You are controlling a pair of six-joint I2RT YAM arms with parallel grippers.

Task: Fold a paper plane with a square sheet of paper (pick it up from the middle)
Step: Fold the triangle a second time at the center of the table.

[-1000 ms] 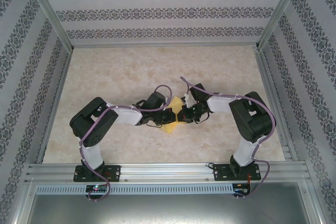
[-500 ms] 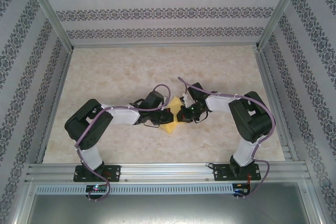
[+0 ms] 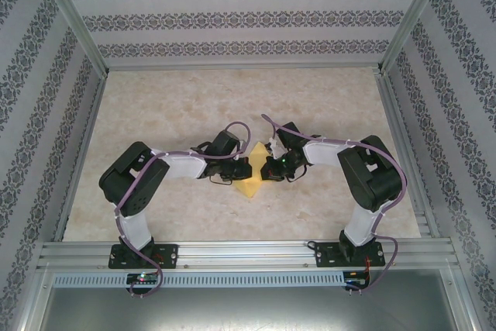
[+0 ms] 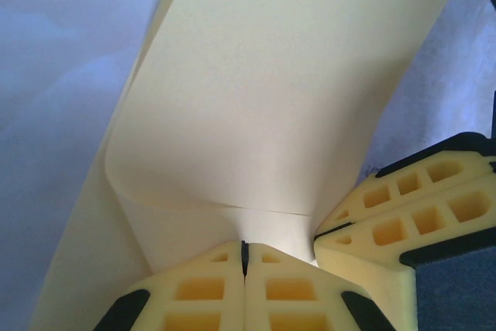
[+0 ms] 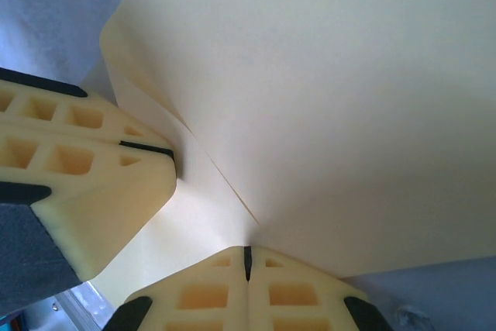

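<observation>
On your tabletop [image 3: 155,98], near its middle, the square sheet of paper [image 3: 249,184] is bent over on itself but not pressed flat, so I judge this an early fold, with no pointed plane yet. Your left claw [image 4: 244,257] at 9 o'clock and right claw [image 5: 247,257] at 3 o'clock each pinch its edge, tips almost meeting; most creasing is left to do

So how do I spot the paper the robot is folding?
Look at the middle of the pale marbled table, where the left gripper and the right gripper meet. Both are pinching the square sheet of paper, which curls between them. It is the one mustard-yellow thing there.
</observation>
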